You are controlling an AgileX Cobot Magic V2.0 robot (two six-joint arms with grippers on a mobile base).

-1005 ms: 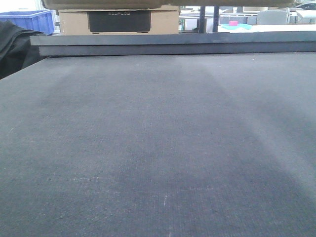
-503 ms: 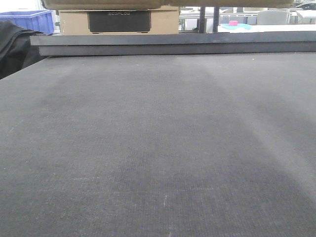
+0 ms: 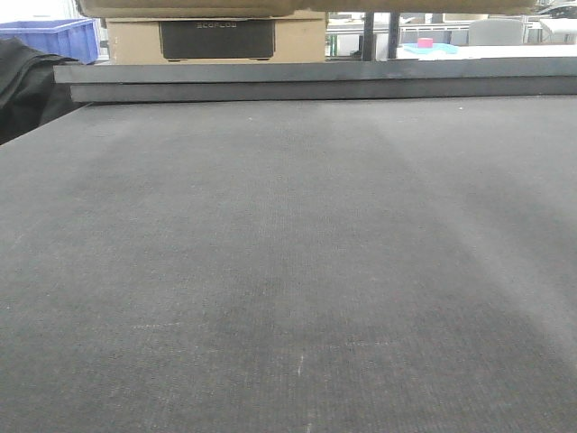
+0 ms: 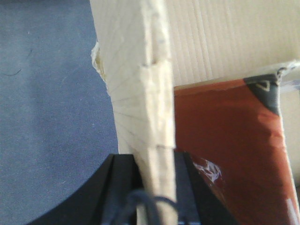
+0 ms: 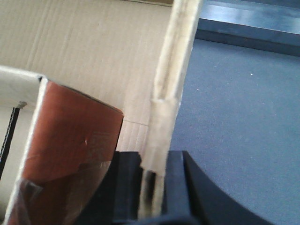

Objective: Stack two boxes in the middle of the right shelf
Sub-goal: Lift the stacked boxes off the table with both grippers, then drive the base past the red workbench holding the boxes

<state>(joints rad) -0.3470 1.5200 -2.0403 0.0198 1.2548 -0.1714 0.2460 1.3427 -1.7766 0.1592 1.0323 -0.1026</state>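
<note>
While the left end effector [image 4: 157, 164] and the right end effector [image 5: 154, 164] each clamp shut on a wall of the plain brown corrugated cardboard carton [image 4: 225, 42], it hangs above the dark grey desk [image 3: 288, 271]. This looks like the carrying step, so next both arms must travel level towards the shelf, unseen here.

Front view, light: soft, even and rather dim over the grey table top [image 3: 288, 271], with faint darker bands running front to back.
Front view, background: the far strip was brighter, and a washed-out patch sat above the blue bin [image 3: 54, 36].
Front view, sharpness: fine grain lay all over.
Left wrist, light: bright, possibly from above; the box [image 4: 154, 93] edge was bleached pale.
Left wrist, glare: a white glint showed on the red packet [image 4: 225, 140].
Left wrist, focus: the left gripper [image 4: 154, 161] was black and blurred.
Right wrist, glare: the packet's film shone at lower left.
Right wrist, focus: the right gripper [image 5: 153, 161] and the near box edge were smeared, while the table beyond was clearer.
</note>
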